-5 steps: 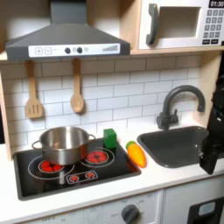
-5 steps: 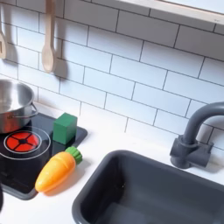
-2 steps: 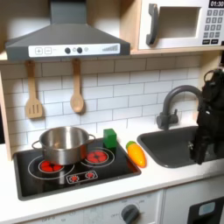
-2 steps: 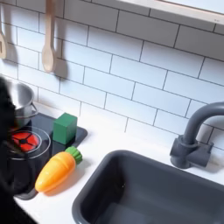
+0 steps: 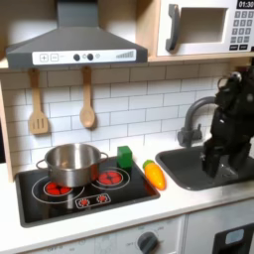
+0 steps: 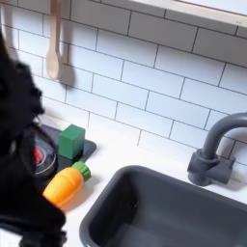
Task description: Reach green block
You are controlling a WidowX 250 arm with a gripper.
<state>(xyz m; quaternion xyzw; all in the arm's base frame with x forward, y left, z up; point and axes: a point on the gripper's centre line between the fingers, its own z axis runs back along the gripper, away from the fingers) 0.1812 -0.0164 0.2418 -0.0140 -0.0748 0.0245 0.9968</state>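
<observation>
The green block [image 5: 124, 157] stands upright on the back right corner of the black stove top [image 5: 60, 203], between the steel pot [image 5: 71, 164] and the orange carrot toy [image 5: 155, 175]. In the second exterior view the green block [image 6: 70, 142] sits just behind the carrot [image 6: 64, 185]. My black arm hangs blurred over the sink [image 5: 189, 169], and its gripper [image 5: 211, 171] is well to the right of the block in the first exterior view. Motion blur hides how the jaws stand. A dark blur of the arm [image 6: 19, 154] covers the second exterior view's left.
A grey faucet [image 5: 198, 111] rises behind the sink. Two wooden utensils [image 5: 87, 99] hang on the tiled wall above the stove. A hood [image 5: 74, 45] and a microwave [image 5: 203, 28] sit overhead. In the second exterior view, the faucet [image 6: 217, 150] stands at the back right of the sink basin [image 6: 164, 207].
The arm has swung in from the first exterior view's right edge to above the sink, moving left toward the stove. In the second exterior view its dark shape now hides the pot.
</observation>
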